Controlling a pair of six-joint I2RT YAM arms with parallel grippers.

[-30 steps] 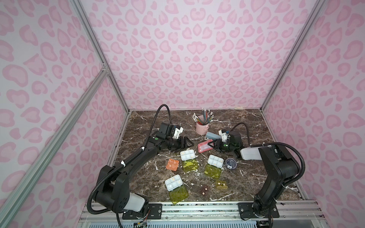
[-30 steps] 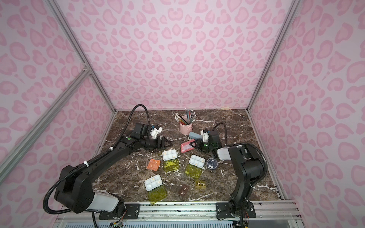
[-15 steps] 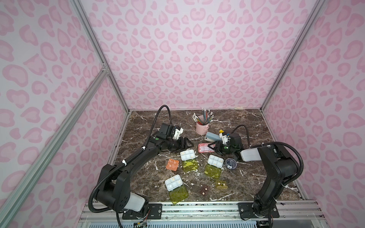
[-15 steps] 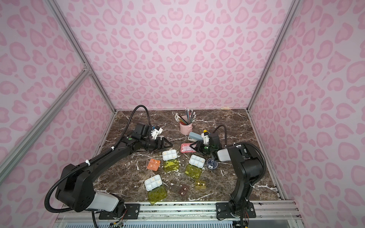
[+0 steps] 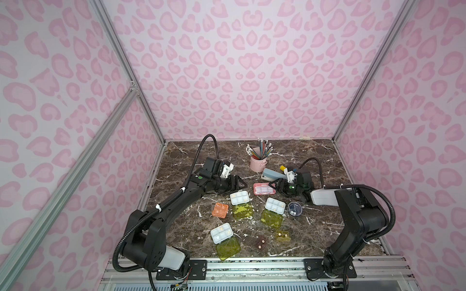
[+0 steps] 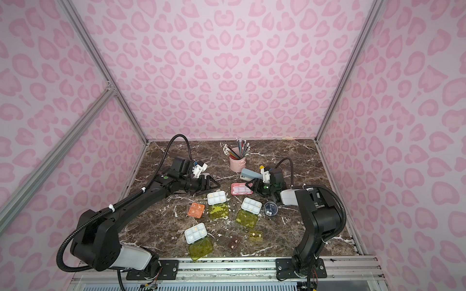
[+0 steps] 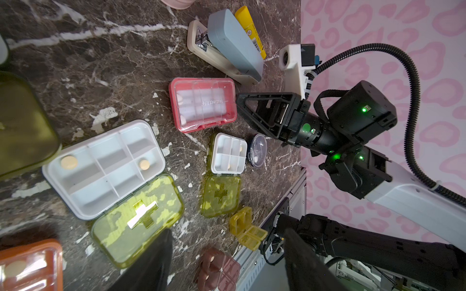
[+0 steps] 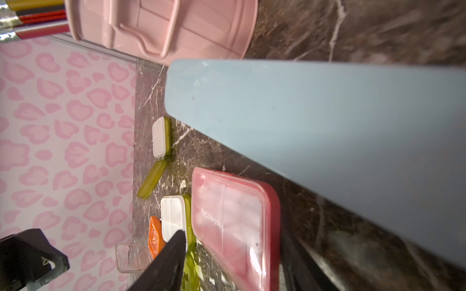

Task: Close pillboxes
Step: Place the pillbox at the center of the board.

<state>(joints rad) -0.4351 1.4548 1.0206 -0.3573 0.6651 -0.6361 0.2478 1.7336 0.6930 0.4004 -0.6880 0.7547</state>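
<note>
My right gripper (image 5: 272, 187) has its black, triangle-framed fingers spread, one on each side of the end of the pink box (image 5: 262, 189); I cannot tell whether they touch it. That box lies flat near the middle of the table (image 5: 327, 161), its clear lid down over a pale insert. Behind the fingers my right wrist lies low and nearly level, pointing toward the left edge. The white forearm runs back to an elbow raised over the near right corner.

My left gripper (image 5: 240, 186) is spread wide too, with nothing between the fingers, near the pink box's other end but apart from it. That arm reaches long and low from the near left corner, wrist level, pointing toward the right edge.

Just beyond the pink box toward the far edge sit a smooth grey-blue stapler (image 7: 234, 42) and a yellow glue stick (image 7: 248, 22). Toward the near edge three white trays (image 7: 93, 195) lie with see-through yellow-green lids (image 7: 113, 226) flat open. An orange box (image 5: 220, 209), a round dark-blue box (image 5: 294, 208), a small olive box (image 5: 282, 234) and a small brown box (image 5: 261, 243) lie among them. The table is dark brown with white veins.
</note>
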